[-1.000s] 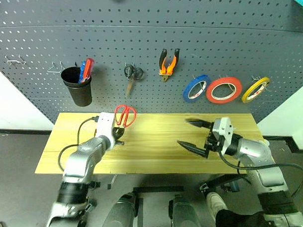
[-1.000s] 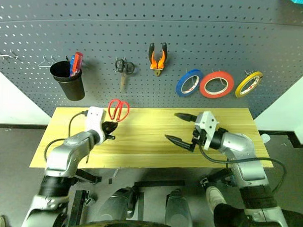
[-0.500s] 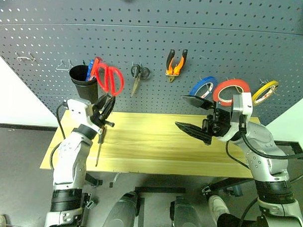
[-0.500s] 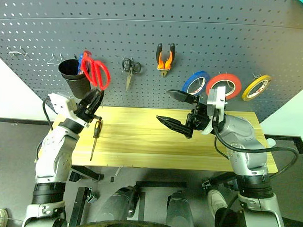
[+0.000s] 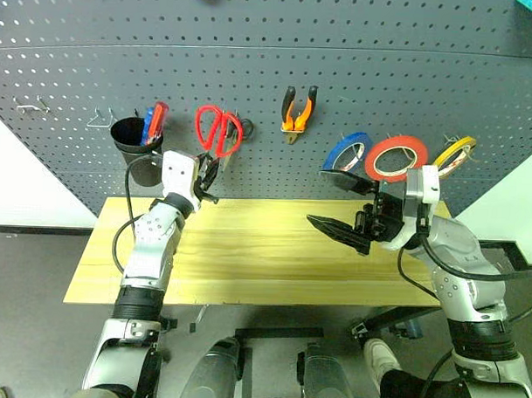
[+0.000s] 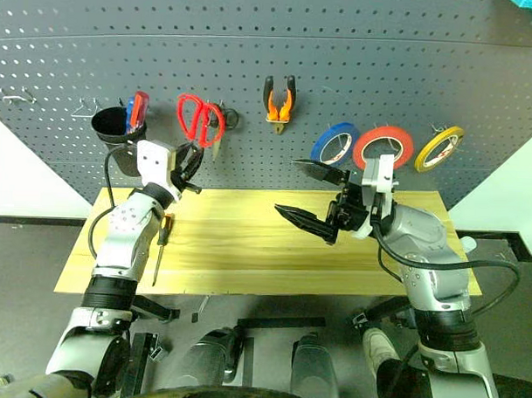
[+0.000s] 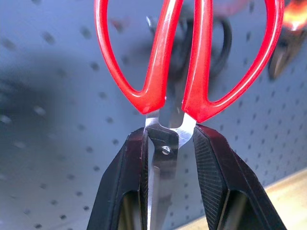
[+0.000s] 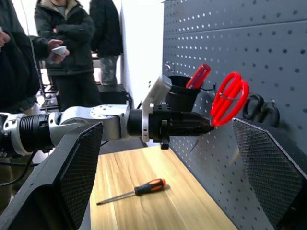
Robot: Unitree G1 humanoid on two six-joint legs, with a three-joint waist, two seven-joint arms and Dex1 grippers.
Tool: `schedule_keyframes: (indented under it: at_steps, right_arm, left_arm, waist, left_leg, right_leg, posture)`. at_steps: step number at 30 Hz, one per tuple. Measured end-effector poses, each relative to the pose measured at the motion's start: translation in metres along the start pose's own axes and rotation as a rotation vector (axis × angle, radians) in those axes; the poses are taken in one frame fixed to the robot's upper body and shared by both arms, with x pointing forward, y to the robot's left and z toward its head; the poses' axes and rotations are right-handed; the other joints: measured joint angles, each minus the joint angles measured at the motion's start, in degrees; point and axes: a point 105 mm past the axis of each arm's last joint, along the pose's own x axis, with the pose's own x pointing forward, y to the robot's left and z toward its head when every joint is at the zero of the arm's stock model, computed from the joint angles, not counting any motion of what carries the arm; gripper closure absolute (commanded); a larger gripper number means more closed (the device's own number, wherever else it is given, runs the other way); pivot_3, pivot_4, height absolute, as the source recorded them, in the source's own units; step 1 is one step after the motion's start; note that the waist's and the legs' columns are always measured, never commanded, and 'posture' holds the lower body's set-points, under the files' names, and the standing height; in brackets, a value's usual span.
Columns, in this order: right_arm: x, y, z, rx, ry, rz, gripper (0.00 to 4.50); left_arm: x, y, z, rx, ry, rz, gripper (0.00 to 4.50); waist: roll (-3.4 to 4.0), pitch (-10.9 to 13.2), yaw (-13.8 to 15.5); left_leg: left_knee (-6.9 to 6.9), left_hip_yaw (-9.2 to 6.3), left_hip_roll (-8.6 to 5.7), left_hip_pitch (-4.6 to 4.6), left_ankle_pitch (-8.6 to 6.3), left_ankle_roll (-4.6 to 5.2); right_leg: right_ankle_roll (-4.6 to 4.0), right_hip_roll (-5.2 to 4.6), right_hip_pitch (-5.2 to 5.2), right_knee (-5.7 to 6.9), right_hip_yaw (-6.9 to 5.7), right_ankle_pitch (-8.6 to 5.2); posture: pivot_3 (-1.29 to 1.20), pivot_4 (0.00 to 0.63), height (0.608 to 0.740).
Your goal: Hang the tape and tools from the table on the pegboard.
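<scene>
Three tape rolls point(image 5: 393, 159), two scissors point(image 5: 218, 130)

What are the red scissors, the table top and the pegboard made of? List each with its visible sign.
Red scissors: glossy red handles, probably plastic; bright blades with a rivet, apparently steel.
Table: pale yellow top with grain lines, wood or wood-look laminate; which one is unclear.
Pegboard: matt dark grey perforated panel, likely painted metal, possibly plastic.
</scene>
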Motion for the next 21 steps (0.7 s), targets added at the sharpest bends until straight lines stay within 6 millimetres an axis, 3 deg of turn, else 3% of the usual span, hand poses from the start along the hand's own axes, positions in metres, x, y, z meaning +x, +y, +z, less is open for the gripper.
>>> schedule_keyframes:
  at_steps: [4,10,14,15,21]
  right_arm:
    - [-0.002,0.002,-0.004,-0.002,0.021,-0.007,0.0]
    - [-0.009,0.009,-0.029,-0.023,0.138,-0.01,0.0]
    - [-0.016,0.013,-0.047,-0.008,0.193,-0.019,0.0]
    - [-0.017,0.014,-0.05,-0.008,0.204,-0.023,0.0]
    - [-0.023,0.018,-0.061,0.008,0.23,-0.039,0.0]
  left_arm:
    - [-0.001,0.001,-0.019,-0.031,0.123,0.026,0.94]
    - [-0.027,0.02,-0.083,-0.173,0.534,0.17,0.94]
    - [-0.06,0.045,-0.12,-0.299,0.78,0.295,0.05]
    - [-0.07,0.052,-0.129,-0.323,0.837,0.331,0.02]
    - [-0.094,0.067,-0.159,-0.344,1.024,0.408,0.02]
  waist:
    - [0.04,-0.07,0.0]
    - [0.06,-0.19,-0.17]
    - [0.06,-0.19,-0.61]
    - [0.06,-0.19,-0.87]
    - [0.01,-0.23,-1.19]
  left_leg:
    - [0.02,-0.02,0.01,0.02,0.01,0.0]
    - [0.04,-0.03,0.01,0.13,0.0,0.0]
    - [0.05,-0.05,0.01,0.23,0.01,-0.01]
    - [0.05,-0.05,0.01,0.24,0.01,-0.01]
    - [0.07,-0.07,0.0,0.34,0.01,-0.02]
  right_leg:
    - [0.0,0.0,0.0,0.05,0.0,0.0]
    - [0.01,0.03,0.07,0.13,-0.01,0.0]
    - [0.01,0.03,0.17,0.15,-0.01,-0.01]
    - [0.01,0.02,0.18,0.15,-0.01,0.0]
    - [0.01,0.01,0.3,0.14,-0.03,0.0]
  posture:
    - [-0.08,0.072,0.728]
    - [-0.07,0.082,0.728]
    - [-0.07,0.086,0.728]
    - [-0.07,0.087,0.728]
    - [-0.08,0.088,0.728]
